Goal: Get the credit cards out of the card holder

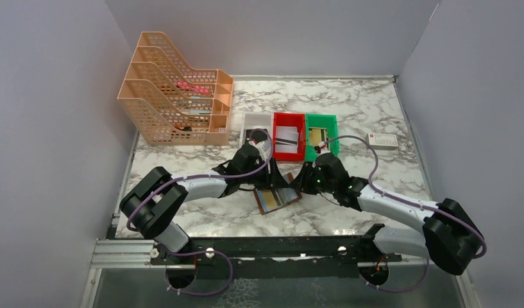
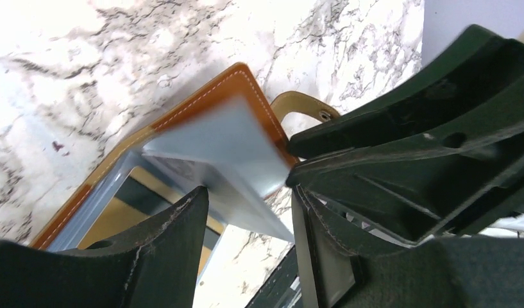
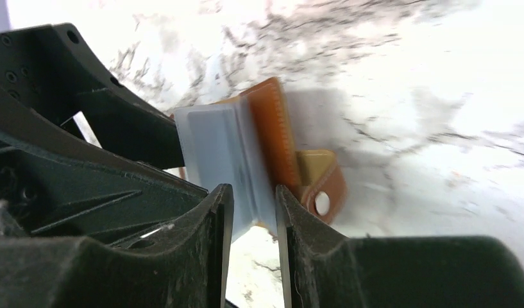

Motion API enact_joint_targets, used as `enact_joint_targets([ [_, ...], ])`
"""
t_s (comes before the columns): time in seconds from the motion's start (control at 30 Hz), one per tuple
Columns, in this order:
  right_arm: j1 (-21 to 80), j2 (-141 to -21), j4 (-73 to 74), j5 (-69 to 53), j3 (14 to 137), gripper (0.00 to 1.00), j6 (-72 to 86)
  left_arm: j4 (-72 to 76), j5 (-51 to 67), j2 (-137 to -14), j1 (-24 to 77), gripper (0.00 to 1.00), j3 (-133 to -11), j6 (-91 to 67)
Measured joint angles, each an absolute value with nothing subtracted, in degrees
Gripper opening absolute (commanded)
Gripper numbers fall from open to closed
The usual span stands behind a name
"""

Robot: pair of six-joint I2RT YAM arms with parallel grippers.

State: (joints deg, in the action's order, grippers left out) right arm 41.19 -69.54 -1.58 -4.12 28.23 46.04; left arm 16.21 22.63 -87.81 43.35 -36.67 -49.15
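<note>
**Marble table, card holder open between 2 grippers**

Grey-veined white marble covers the table [image 1: 374, 102], walled by plain grey panels; near its front edge lies the card holder [image 1: 278, 198], opened flat with the brown cover down and the pale blue sleeves up. Both arms reach in low over the card holder, the left gripper [image 2: 246, 192] from its left side and the right gripper [image 3: 253, 199] from its right; the 2 meet at the end where the closing tab [image 3: 320, 186] sticks out. One clear sleeve [image 2: 240, 147] is lifted off the card holder and stands tilted between the left gripper's fingers, which are about half apart; its edges reach both fingers, but whether they pinch it I cannot tell. The right gripper's fingers stand a narrow gap apart, loose around the sleeve's edge (marble shows between them lower down). A gold-yellow card [image 2: 121, 218] with a dark stripe sits in a sleeve of the card holder, away from the tab. Beyond the card holder stand 3 bins in a row: the white bin [image 1: 248, 120], the red bin [image 1: 278, 138] with pale cards [image 1: 287, 136] in it, and the green bin [image 1: 333, 135] with a gold card [image 1: 317, 136]; beyond and to its left is the orange mesh file rack [image 1: 176, 90]; beyond and to its right, well apart, is a small white box [image 1: 383, 140].
</note>
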Motion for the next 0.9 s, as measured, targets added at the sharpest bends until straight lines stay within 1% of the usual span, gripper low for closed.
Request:
enact_joint_targets([
  [0.1, 41.2, -64.4, 2.6, 0.5, 28.2, 0.40, 46.3, 16.7, 22.9, -90.1, 44.1, 0.55, -38.5, -49.1],
  [0.23, 41.2, -56.4, 6.6, 6.7, 28.0, 0.42, 46.5, 16.7, 22.9, -91.2, 44.6, 0.59, -39.8, -49.0],
  [0.4, 41.2, -54.3, 7.2, 8.0, 27.9, 0.40, 46.3, 13.0, 20.9, -90.6, 44.8, 0.63, -41.7, -47.0],
  [0.63, 41.2, -57.9, 3.9, 0.6, 27.7, 0.32, 43.4, 3.9, 13.5, -85.4, 44.8, 0.64, -42.9, -43.4],
  [0.9, 41.2, -58.5, -1.5, -8.7, 27.7, 0.31, 39.5, -2.2, 7.9, -83.4, 44.8, 0.64, -42.2, -43.0],
])
